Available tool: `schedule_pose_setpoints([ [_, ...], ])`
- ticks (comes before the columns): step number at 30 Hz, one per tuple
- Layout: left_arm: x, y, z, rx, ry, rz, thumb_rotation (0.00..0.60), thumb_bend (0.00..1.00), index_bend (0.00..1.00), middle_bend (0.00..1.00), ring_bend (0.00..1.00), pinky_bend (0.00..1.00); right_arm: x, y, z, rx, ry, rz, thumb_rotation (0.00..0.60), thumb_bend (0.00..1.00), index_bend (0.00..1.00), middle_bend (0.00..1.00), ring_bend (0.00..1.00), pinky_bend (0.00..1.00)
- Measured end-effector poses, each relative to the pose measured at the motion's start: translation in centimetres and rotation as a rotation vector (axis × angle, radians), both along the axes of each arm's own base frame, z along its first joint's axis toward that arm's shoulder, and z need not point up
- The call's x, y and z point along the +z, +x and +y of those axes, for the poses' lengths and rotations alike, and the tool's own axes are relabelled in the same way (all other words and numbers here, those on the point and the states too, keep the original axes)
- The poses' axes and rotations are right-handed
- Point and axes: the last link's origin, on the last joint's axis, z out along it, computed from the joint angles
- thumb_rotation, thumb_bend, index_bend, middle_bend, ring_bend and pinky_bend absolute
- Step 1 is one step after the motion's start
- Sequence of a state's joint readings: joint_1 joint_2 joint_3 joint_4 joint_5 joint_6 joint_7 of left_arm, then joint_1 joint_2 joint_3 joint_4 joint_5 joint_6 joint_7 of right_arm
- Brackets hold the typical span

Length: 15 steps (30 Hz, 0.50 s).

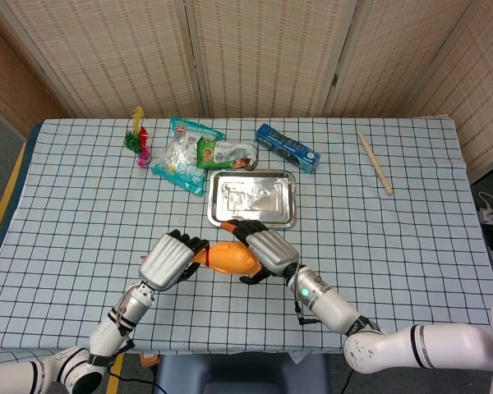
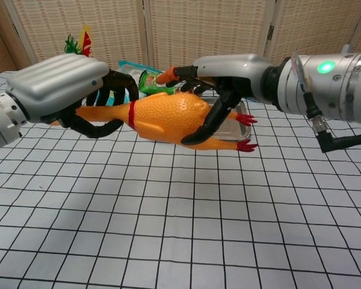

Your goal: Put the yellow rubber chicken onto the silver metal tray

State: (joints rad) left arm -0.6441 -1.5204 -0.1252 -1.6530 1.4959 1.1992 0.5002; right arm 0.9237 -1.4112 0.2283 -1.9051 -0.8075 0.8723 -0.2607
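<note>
The yellow rubber chicken [image 1: 228, 258] [image 2: 162, 114] hangs level above the checked cloth, just in front of the silver metal tray [image 1: 253, 199] [image 2: 228, 127]. My left hand [image 1: 168, 258] [image 2: 60, 87] grips its neck at the red collar. On the chicken's body side, my right hand [image 1: 267, 250] [image 2: 228, 72] has its fingers straightened and spread. Some of them reach over the top and one curves under the belly, touching it loosely. The red feet point to the right.
Behind the tray lie snack bags [image 1: 189, 154] and a blue box [image 1: 287, 147]. A feather toy [image 1: 137, 137] stands at the back left, and a wooden stick [image 1: 375, 162] lies at the back right.
</note>
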Motion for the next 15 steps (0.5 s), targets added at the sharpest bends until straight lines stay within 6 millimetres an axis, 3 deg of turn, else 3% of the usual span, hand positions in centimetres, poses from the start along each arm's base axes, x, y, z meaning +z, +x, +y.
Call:
schedule_pose_setpoints([
  [2, 0.07, 0.05, 0.01, 0.000, 0.002, -0.001, 0.600, 0.59, 0.86, 0.80, 0.58, 0.56, -0.20, 0.18, -0.06, -0.010, -0.014, -0.019, 0.600, 0.23, 0.72, 0.57, 0.58, 0.78],
  [4, 0.20, 0.01, 0.00, 0.001, 0.006, -0.002, 0.600, 0.59, 0.86, 0.80, 0.58, 0.56, -0.27, 0.29, -0.13, -0.015, -0.033, -0.031, 0.600, 0.30, 0.94, 0.72, 0.75, 0.95],
  [6, 0.27, -0.07, -0.01, 0.003, 0.007, 0.000, 0.600, 0.59, 0.86, 0.80, 0.58, 0.56, -0.32, 0.38, -0.15, -0.014, -0.062, -0.038, 0.600, 0.34, 1.00, 0.78, 0.82, 1.00],
  [15, 0.49, -0.16, 0.04, 0.010, 0.012, 0.000, 0.600, 0.59, 0.86, 0.80, 0.58, 0.56, -0.28, 0.14, 0.19, 0.032, -0.081, 0.047, 0.600, 0.38, 1.00, 0.79, 0.85, 1.00],
])
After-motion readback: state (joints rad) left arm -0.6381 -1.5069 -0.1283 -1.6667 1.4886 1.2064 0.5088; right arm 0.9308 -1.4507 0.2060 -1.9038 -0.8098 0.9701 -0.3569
